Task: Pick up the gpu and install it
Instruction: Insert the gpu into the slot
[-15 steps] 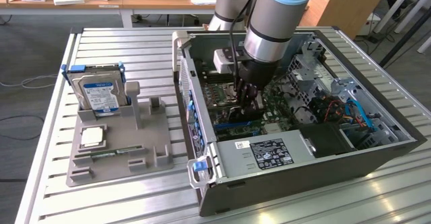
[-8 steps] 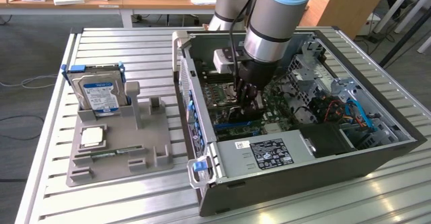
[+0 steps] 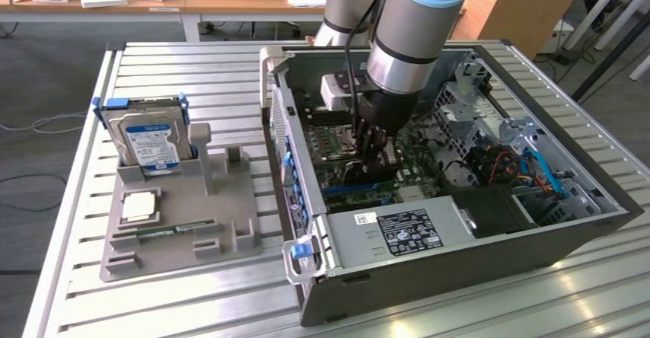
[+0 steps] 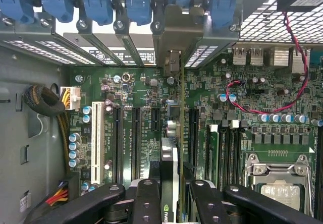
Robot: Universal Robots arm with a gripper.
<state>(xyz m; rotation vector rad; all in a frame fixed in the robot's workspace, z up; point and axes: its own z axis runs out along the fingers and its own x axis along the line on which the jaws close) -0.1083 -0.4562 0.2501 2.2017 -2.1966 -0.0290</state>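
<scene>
Seen edge-on in the wrist view, the gpu (image 4: pixel 170 178) is a thin dark card standing upright over the green motherboard (image 4: pixel 136 88). Its silver end bracket (image 4: pixel 169 32) sits against the case's rear slot openings. My gripper (image 4: pixel 174 206) is shut on the card, with a black finger (image 4: pixel 146 199) on each side. In the exterior view the gripper (image 3: pixel 371 146) reaches down inside the open computer case (image 3: pixel 568 224), and the dark gpu (image 3: pixel 358 174) hangs just above the board. I cannot tell whether its edge sits in a slot.
Black expansion slots (image 4: pixel 117 143) and a white slot (image 4: pixel 96 135) flank the card, and the CPU socket (image 4: pixel 275 183) is nearby. A grey holder (image 3: pixel 178 227) outside the case carries a hard drive in a blue frame (image 3: pixel 151 136) and a memory stick (image 3: pixel 167 232). The power supply (image 3: pixel 401 233) fills the case's near end.
</scene>
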